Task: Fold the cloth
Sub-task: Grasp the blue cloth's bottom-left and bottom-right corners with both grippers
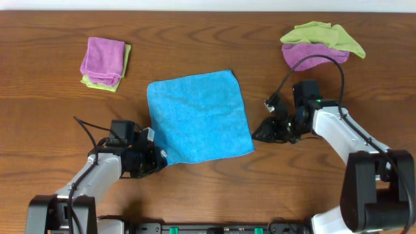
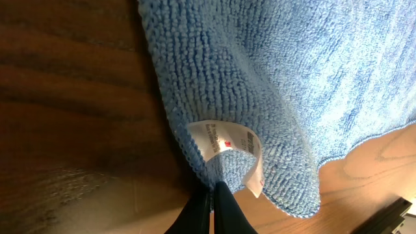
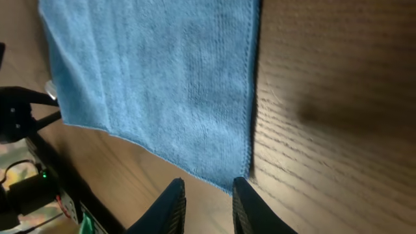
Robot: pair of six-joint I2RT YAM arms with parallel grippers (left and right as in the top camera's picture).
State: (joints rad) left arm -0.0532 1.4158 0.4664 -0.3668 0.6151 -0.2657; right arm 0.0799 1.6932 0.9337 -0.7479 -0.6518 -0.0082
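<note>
Fingers (image 2: 224,211) on the left gripper (image 1: 155,158) are pressed together right at the near-left corner of the cloth (image 1: 198,117), and from the left wrist view it looks like they're pinching the fabric just under the little white tag (image 2: 224,140). That corner is bunched up a bit off the table (image 1: 52,110). Far back on that side sits a folded purple and lime stack (image 1: 104,62), well apart from everything.

The cloth itself lies flat mid-table, slightly skewed, between the two arms.

Over on the right, the right gripper (image 3: 207,195) has its fingers spread, with the near-right corner of the cloth just ahead of the gap between them, nothing gripped yet. Behind it there's a loose purple and lime heap (image 1: 322,44), not in the way.

What worries me:
- The left pinch looks really shallow, basically hem and tag. Pull up and it could slide out.
- The right side might close short and catch only the edge stitching, or just wood, since the corner is barely at the fingertips.
- If only one corner comes up, the cloth drags sideways and the fold ends up crooked.
- Microfibre clings to the wood grain, so a fast pull probably wrinkles it.
</note>
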